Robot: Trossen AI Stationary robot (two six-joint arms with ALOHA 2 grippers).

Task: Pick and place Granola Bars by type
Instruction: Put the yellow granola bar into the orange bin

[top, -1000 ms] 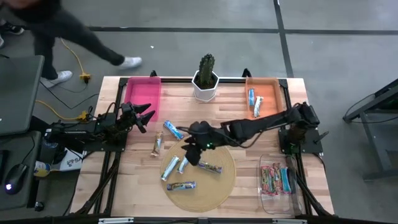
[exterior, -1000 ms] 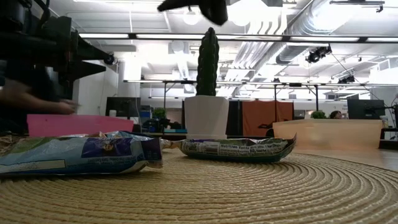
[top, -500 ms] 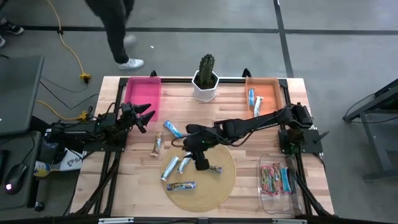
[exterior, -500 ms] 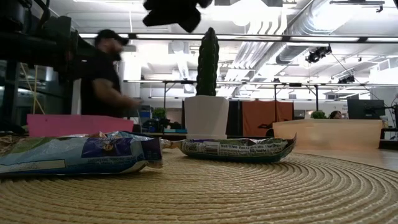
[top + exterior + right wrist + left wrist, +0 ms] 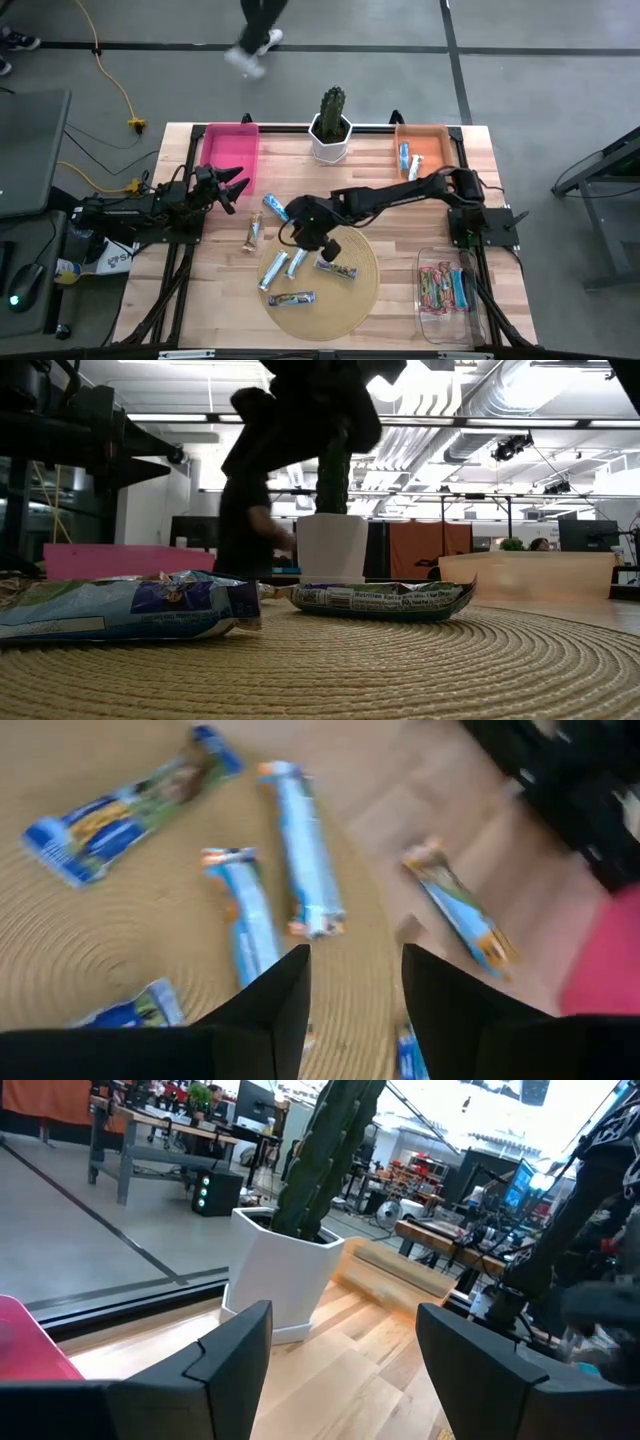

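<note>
Glossy foil bars point(image 5: 274, 270) (woven mat point(image 5: 350, 300), wooden table point(image 5: 210, 290)).

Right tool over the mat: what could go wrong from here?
1. The right tool, open and empty, hovers above two blue-and-white bars lying side by side; it may catch both or nudge one aside.
2. The woven mat is ridged, so fingers may snag.

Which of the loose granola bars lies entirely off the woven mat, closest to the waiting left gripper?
The tan-wrapped bar, lying alone on bare wood left of the mat. The blue-and-white bar above it sits farther from the left gripper.
</note>
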